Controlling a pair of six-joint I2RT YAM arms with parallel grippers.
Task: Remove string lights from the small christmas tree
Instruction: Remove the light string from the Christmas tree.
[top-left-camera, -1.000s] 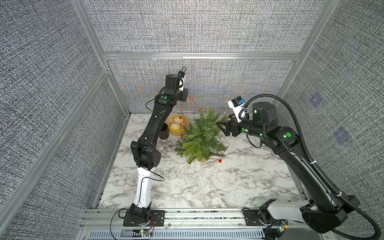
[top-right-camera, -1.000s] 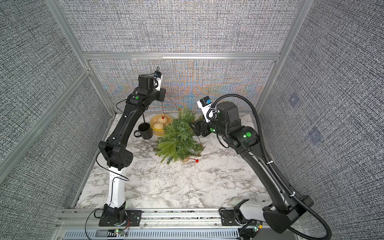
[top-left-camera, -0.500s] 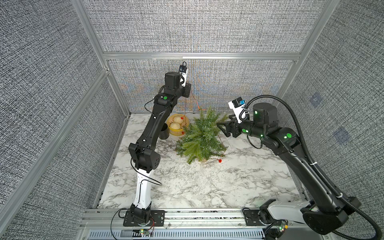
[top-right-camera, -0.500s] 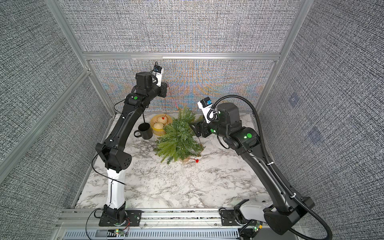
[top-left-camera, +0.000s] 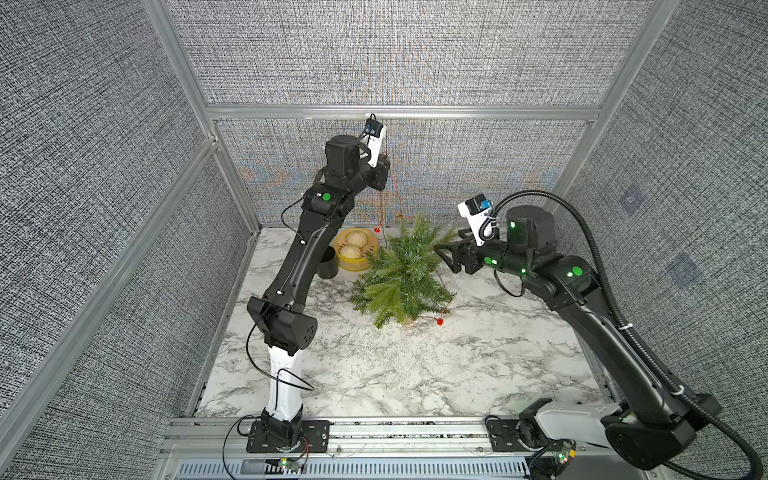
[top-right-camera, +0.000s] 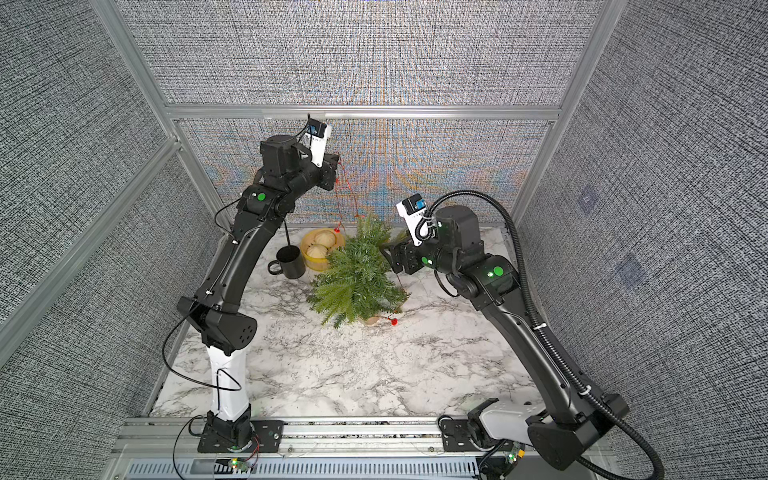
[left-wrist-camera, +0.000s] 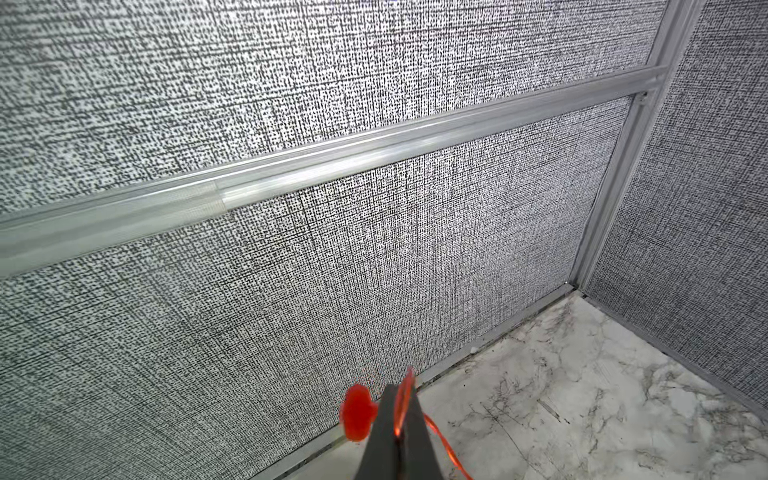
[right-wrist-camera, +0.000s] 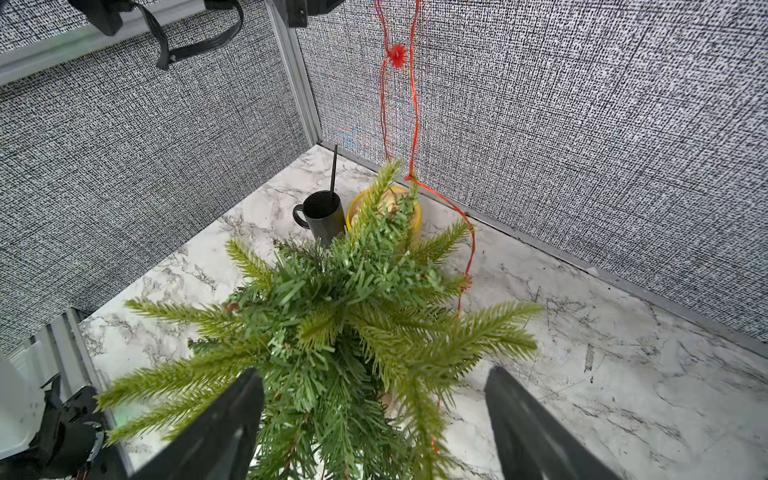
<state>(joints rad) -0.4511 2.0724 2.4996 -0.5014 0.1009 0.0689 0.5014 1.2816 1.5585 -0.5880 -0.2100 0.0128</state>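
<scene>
Robot lab test cell, not a home. It was boxed in by grey fabric panels on an aluminium frame. The marble-look tabletop served as a bench. Left arm and right arm were bolted to a slotted front rail, with a corrugated conduit exposed. Staged props: small christmas tree, black mug, yellow bowl.

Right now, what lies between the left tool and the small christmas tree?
The string lights, strung from left tool to small christmas tree; both top views.
</scene>
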